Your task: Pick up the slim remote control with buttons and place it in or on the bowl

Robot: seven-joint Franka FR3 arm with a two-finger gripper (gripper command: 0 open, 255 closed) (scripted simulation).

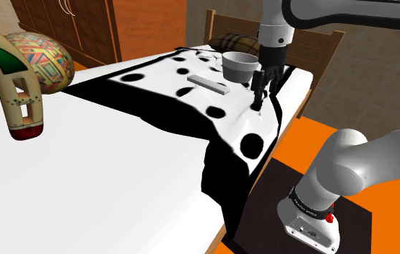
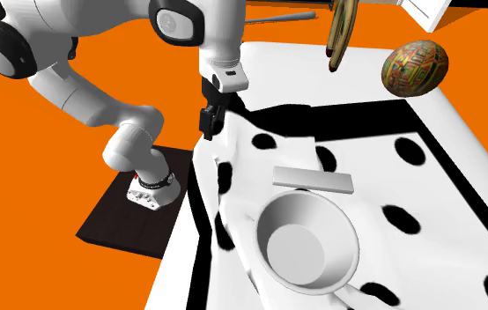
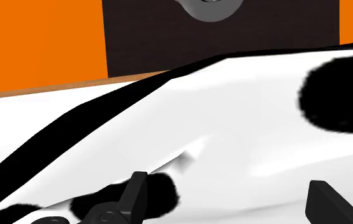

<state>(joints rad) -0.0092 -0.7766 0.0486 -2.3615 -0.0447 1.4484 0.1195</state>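
Over the spotted white bedspread (image 1: 155,81) the pincer (image 1: 258,101) hangs spread, empty, near bowl (image 1: 240,66) and remote (image 1: 209,84)

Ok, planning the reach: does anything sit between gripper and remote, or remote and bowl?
Nothing visible does. The open gripper hangs over the edge of the blanket; the remote lies flat beside the bowl, only blanket between.

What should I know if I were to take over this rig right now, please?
Gripper: open, empty, close over the blanket near the bed's edge, beside the bowl.
Remote: flat on the blanket next to the bowl, apart from it.
Done: nothing grasped yet; the bowl is empty.
Left: move across to the remote, grasp it, lift it, and set it in the bowl.
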